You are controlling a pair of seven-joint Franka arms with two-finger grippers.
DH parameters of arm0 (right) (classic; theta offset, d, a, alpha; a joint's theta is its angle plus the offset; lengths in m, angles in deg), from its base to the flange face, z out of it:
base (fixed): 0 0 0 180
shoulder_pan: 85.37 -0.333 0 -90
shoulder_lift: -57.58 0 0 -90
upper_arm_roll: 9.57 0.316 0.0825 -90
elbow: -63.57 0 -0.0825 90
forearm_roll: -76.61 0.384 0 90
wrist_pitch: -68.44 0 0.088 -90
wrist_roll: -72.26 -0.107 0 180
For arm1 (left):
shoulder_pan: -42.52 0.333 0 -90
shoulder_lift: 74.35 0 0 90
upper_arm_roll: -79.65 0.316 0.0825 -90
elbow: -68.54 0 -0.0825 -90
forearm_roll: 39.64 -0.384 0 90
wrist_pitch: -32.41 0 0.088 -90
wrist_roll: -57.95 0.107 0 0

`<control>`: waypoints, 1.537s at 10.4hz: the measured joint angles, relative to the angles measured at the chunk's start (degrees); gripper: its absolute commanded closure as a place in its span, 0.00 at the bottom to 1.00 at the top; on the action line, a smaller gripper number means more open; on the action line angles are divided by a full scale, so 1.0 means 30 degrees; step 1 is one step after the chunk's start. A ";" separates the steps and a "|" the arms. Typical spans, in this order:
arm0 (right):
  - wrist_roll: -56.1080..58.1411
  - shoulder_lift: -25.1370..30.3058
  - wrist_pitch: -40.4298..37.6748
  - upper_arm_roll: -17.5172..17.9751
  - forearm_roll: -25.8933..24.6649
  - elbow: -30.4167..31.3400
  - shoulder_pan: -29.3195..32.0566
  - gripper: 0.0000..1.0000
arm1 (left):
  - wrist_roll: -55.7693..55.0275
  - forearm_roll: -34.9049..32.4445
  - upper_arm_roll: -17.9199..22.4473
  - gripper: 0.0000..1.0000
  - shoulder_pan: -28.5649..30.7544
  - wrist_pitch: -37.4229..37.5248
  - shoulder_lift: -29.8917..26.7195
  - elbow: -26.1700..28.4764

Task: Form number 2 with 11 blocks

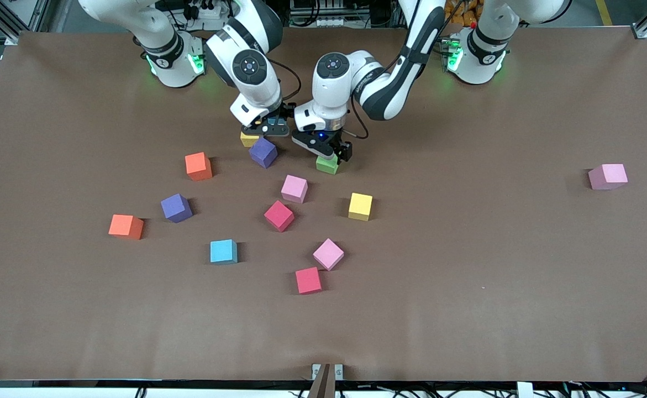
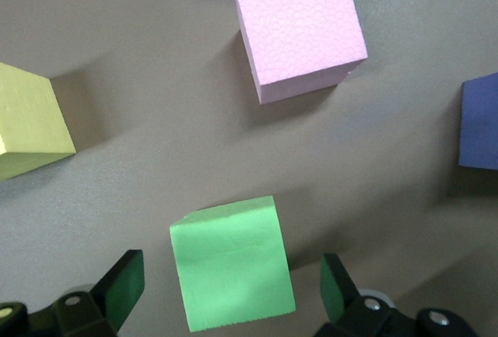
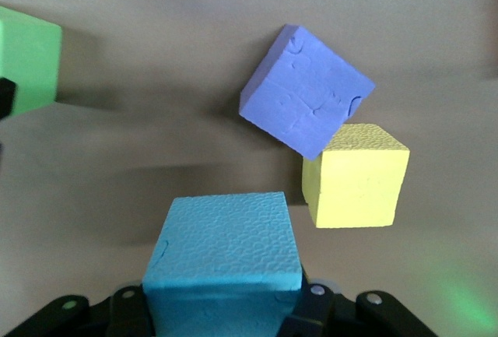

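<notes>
My right gripper is shut on a light blue block, held well above the table beside a yellow block and a tilted purple block. My left gripper is open and low over a green block, with one finger on each side of the block and a gap at both. In the front view the green block pokes out under that gripper. The blocks lie scattered; no number 2 shows.
Loose blocks lie nearer the front camera: orange, orange, purple, blue, pink, red, yellow, pink, red. One pink block sits alone toward the left arm's end.
</notes>
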 measured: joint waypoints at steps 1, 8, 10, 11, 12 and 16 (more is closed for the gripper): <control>0.0000 -0.0004 0.0553 0.0023 -0.0223 0.0402 0.0024 1.00 | 0.0001 0.0001 0.0000 0.00 0.0007 -0.0002 0.0007 0.0031; 0.0000 -0.0374 0.2614 0.0071 -0.0472 0.1934 0.0226 1.00 | 0.0001 0.0002 0.0000 0.00 0.0013 -0.0435 0.0351 0.0224; 0.0000 -0.0770 0.3194 0.0138 -0.0472 0.1971 0.0226 1.00 | -0.0003 0.0117 -0.0007 0.00 0.0010 -0.0832 0.0761 0.0225; 0.0000 -0.0958 0.3372 0.0167 -0.0472 0.1971 0.0226 1.00 | -0.0005 0.0426 -0.0010 0.00 0.0006 -0.0892 0.0850 0.0224; 0.0000 -0.1086 0.3438 0.0181 -0.0472 0.1971 0.0226 1.00 | -0.0005 0.0653 -0.0011 0.00 0.0005 -0.0931 0.0884 0.0223; 0.0000 -0.1325 0.3508 0.0186 -0.0473 0.1957 0.0228 1.00 | -0.0006 0.0712 -0.0013 0.27 0.0004 -0.1127 0.0948 0.0224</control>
